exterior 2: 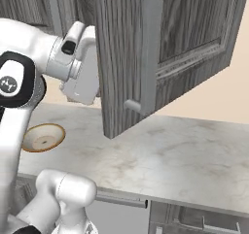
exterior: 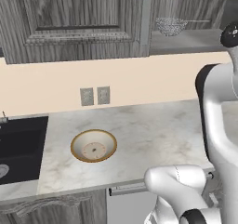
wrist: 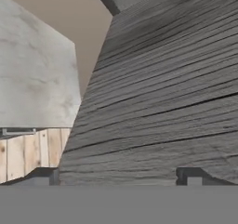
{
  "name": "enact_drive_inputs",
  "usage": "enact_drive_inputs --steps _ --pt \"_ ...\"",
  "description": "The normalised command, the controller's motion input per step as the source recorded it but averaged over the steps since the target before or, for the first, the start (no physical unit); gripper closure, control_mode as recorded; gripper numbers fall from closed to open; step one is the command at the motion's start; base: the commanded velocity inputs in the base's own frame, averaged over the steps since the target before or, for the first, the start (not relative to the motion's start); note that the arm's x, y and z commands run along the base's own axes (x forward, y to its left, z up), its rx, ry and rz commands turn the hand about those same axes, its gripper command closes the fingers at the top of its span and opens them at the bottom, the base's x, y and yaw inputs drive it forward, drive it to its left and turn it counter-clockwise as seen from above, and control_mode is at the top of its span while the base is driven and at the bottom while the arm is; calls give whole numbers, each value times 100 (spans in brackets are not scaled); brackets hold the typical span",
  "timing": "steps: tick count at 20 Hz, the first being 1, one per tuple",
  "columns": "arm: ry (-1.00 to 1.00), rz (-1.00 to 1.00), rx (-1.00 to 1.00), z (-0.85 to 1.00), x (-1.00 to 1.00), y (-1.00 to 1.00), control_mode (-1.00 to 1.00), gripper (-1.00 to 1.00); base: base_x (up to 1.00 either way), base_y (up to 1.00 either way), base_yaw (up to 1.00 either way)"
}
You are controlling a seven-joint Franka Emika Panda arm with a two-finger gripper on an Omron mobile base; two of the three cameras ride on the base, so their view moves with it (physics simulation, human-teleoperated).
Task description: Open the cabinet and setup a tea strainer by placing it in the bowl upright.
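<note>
The cabinet [exterior: 195, 4] stands open, its raised-panel door [exterior 2: 165, 43] swung far out over the counter. On its grey shelf [exterior: 186, 39] rests the silver mesh tea strainer [exterior: 171, 26], handle pointing right. The golden-brown bowl [exterior: 93, 145] sits upright on the marble counter below and to the left, with nothing in it; the right base view has the bowl [exterior 2: 44, 137] at its left edge. My gripper [wrist: 116, 179] is open, fingertips [wrist: 42, 176] wide apart, right up against the door's wood face. My hand [exterior 2: 80, 85] sits behind the door's free edge.
A black sink basin [exterior: 18, 148] lies left of the bowl. Two wall outlets [exterior: 95, 96] are on the beige backsplash. The wider-panelled cabinet [exterior: 69, 18] hangs shut at the left. The door's handle [exterior 2: 132, 105] juts out near its lower edge. Drawer fronts [exterior 2: 194, 221] run under the counter.
</note>
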Motion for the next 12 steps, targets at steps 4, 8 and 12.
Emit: enact_drive_inputs --steps 4,8,12 --pt "4 6 8 -6 14 -94 -100 -100 0 0 0" --pt "4 10 10 -9 16 -99 -100 -100 0 0 0" --pt "8 12 12 -14 26 -70 -100 -100 0 0 0"
